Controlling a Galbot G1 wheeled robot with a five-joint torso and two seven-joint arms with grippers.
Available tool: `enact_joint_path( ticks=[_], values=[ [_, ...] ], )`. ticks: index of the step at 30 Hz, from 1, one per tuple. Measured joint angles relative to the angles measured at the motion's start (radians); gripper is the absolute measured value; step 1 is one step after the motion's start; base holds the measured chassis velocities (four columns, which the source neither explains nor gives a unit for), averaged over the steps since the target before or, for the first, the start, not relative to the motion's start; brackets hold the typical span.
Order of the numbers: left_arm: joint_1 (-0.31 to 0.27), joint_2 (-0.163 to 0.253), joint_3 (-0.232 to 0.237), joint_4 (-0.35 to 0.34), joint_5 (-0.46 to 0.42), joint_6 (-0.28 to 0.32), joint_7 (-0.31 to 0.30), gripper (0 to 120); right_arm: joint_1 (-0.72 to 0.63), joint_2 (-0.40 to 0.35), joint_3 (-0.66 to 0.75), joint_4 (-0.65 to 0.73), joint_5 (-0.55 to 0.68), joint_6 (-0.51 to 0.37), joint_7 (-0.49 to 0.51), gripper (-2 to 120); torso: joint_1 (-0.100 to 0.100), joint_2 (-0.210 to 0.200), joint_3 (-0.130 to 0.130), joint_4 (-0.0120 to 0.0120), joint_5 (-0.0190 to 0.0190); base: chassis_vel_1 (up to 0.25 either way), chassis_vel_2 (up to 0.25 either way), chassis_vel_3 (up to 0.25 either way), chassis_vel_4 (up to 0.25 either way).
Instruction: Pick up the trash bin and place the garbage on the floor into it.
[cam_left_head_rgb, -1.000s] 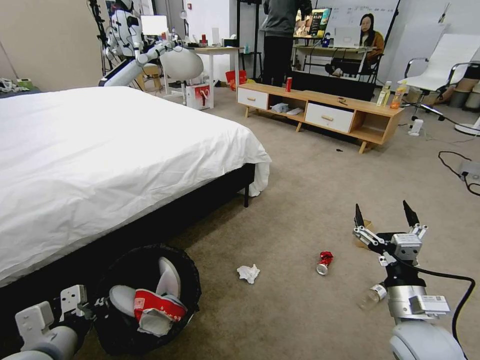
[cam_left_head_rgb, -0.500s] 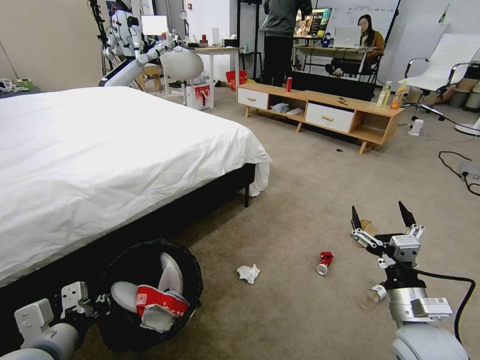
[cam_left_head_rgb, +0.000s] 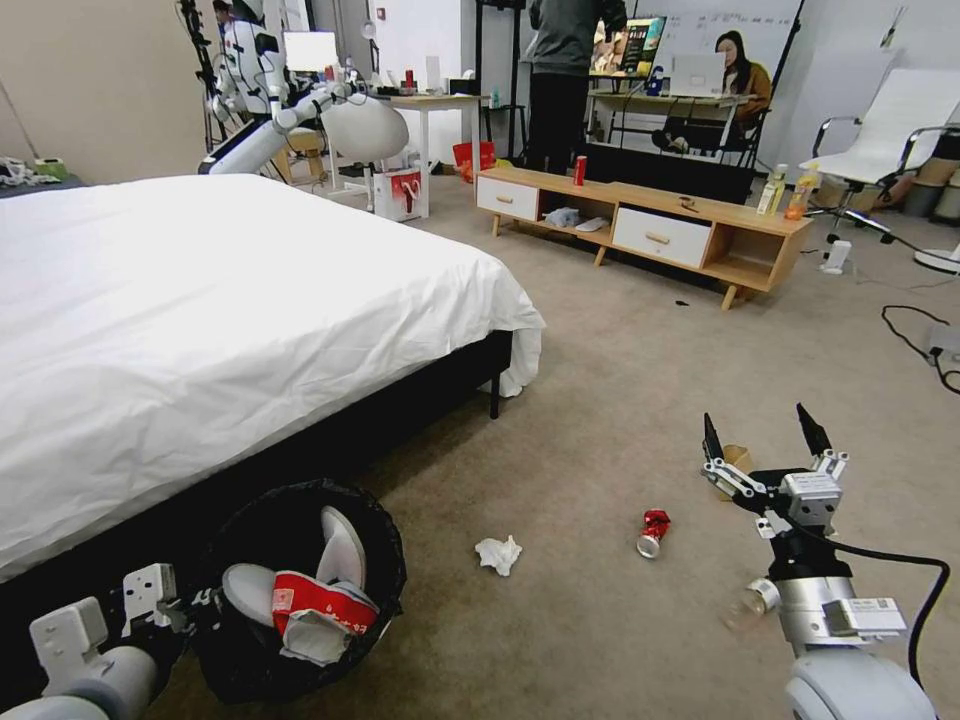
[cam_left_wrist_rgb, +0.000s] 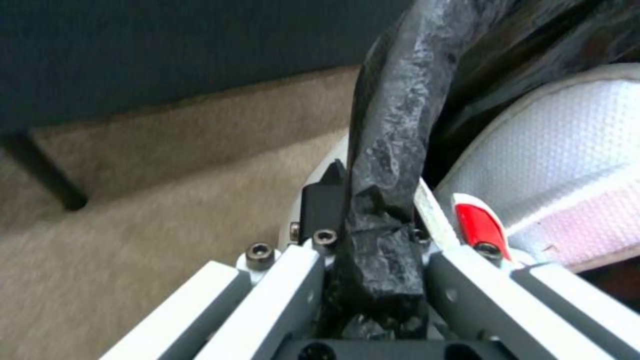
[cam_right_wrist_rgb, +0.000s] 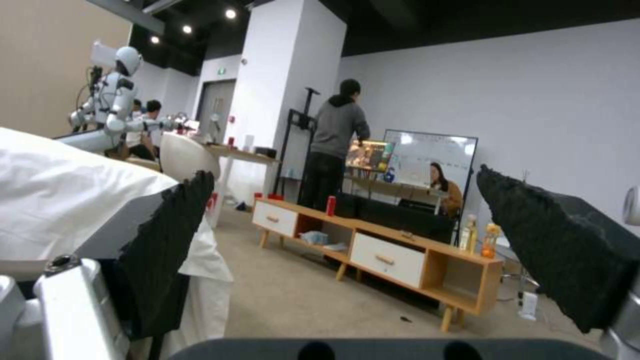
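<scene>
trash bin (cam_left_head_rgb: 300, 590), lined with a crinkly black bag, hangs low beside the bed (cam_left_head_rgb: 200, 330) at the robot's left, its rim pinched between the fingers of the left gripper (cam_left_wrist_rgb: 373, 250); a crushed red-and-white wrapper (cam_left_head_rgb: 315, 610) already lies inside against a pale flap. on the beige carpet floor (cam_left_head_rgb: 600, 400) ahead, a crumpled white tissue (cam_left_head_rgb: 498, 553) lies between the bin and a crushed red can (cam_left_head_rgb: 652, 531), whose long axis points roughly away from the robot. the right gripper (cam_left_head_rgb: 765, 450) hovers above the carpet with its black fingers spread wide and nothing between them; the can lies just to its left and a little nearer the robot, a tan paper bag (cam_left_head_rgb: 733, 462) sits partly hidden behind its left finger, and a clear bottle (cam_left_head_rgb: 755, 600) rests close against the right arm. the right arm looks plainly the nearer to all three, while the tissue sits about midway between the two arms. no lettering on the can or wrapper can be read, and the print on the red-and-white bag (cam_left_head_rgb: 398, 192) beyond the bed is too small to make out.
</scene>
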Motion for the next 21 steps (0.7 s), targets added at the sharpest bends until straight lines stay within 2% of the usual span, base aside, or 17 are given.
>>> enact_joint_path(
  ticks=[13,21],
  values=[
    [0.001,-0.002,0.001,0.003,0.002,0.0,0.0,1,0.001,0.001,-0.004,-0.012,-0.002,0.015,0.0,100,0.0,0.0,0.0,0.0,-0.0004,-0.187,0.174,0.17,-0.174],
    [0.01,-0.001,0.003,-0.002,0.006,0.0,0.001,1,0.0,0.0,-0.004,-0.014,-0.003,0.032,-0.017,100,0.0,0.0,0.0,0.0001,-0.0002,-0.045,0.047,0.047,-0.041]
  ],
)
